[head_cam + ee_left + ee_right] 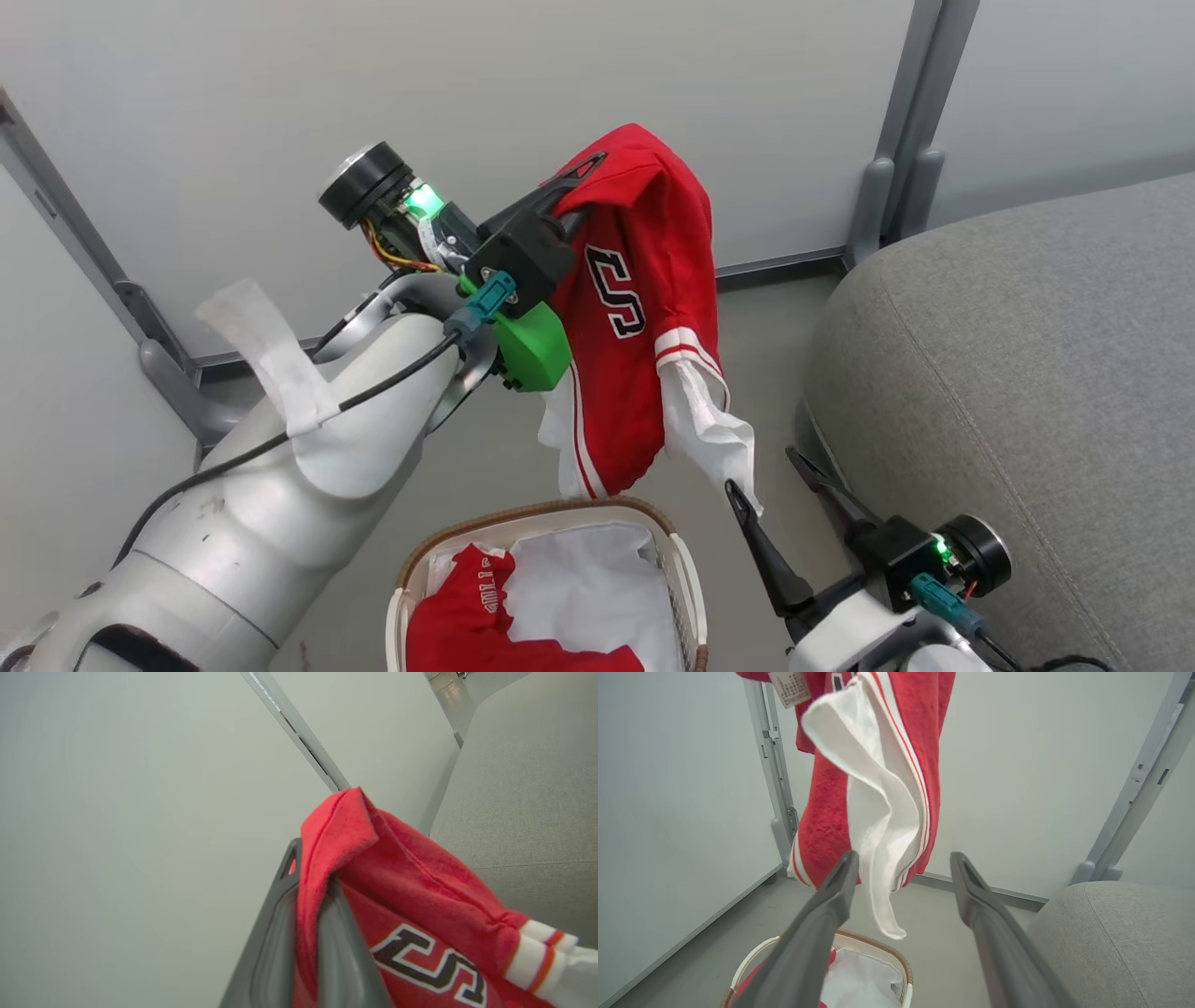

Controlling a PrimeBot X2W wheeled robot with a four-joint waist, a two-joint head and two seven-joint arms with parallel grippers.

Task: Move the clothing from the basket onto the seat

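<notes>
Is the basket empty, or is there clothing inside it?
Not empty: a red garment lies inside the basket, beside a white sheet.

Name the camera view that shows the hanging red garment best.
Head view: the bright red soft sports garment hangs whole from the left claw. Left wrist view shows its pinched fold and lettering; right wrist view, its lower hem and white sleeve.

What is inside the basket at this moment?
In the basket lie a red garment with white lettering and a white liner sheet. Whatever is beneath them is covered.
</notes>
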